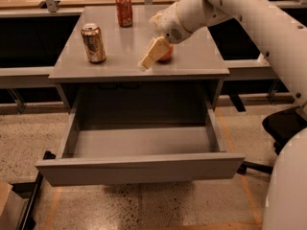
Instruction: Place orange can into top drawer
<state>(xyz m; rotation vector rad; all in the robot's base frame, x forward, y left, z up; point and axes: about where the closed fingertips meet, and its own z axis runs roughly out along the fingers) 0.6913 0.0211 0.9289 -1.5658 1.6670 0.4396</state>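
Observation:
The orange can point(93, 43) stands upright on the left part of the grey table point(120, 63), with a bronze body and a silver top. The top drawer point(139, 169) is pulled out wide below the tabletop and nothing lies in it. My gripper point(152, 54) hangs over the middle of the table, to the right of the orange can and well apart from it, with its cream finger pointing down and left. It holds nothing that I can see.
A red soda can point(124, 10) stands at the back of the table. A small reddish-orange round fruit point(166, 52) lies right behind my gripper. My white arm point(249, 18) comes in from the upper right. A black chair point(283, 128) stands at the right.

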